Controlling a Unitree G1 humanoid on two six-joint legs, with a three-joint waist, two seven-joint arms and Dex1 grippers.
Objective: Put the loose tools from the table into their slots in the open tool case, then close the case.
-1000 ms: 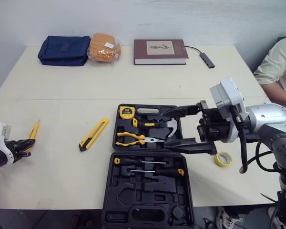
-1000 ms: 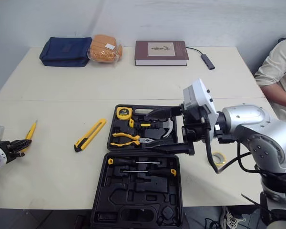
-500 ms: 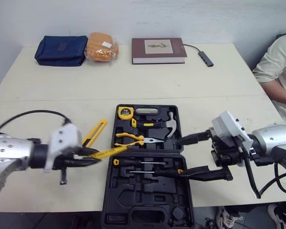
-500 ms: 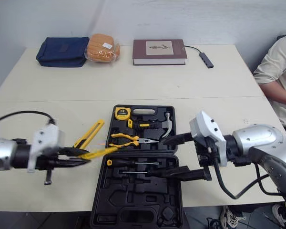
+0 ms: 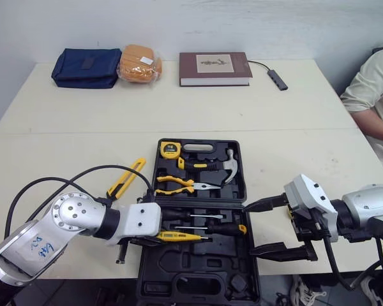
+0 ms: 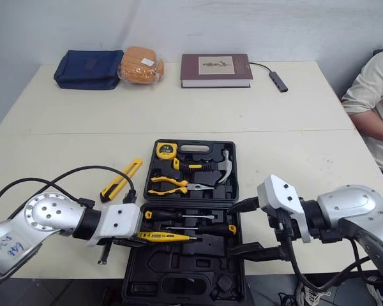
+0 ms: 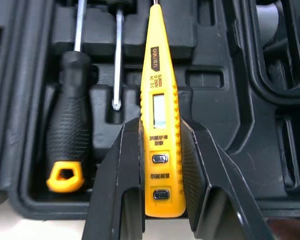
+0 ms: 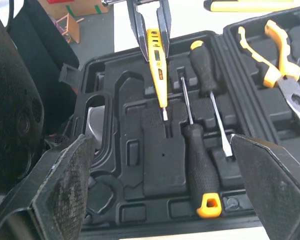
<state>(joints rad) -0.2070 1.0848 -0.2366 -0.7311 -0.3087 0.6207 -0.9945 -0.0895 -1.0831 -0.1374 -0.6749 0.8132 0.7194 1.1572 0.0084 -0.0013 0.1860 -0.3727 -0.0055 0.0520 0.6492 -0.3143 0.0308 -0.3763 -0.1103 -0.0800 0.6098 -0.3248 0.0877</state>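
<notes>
Cream table (image 5: pixel 83 121) against pale wall (image 5: pixel 179 25)

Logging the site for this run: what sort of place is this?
Likely an office or lab room, not a workshop: a plain cream table holds a maroon hardcover book and a navy fabric pouch; a person sits alongside.

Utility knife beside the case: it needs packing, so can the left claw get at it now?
Probably not yet: the left claw is shut on the yellow tester pen over the tool case. The utility knife lies uncovered beside that arm.
</notes>
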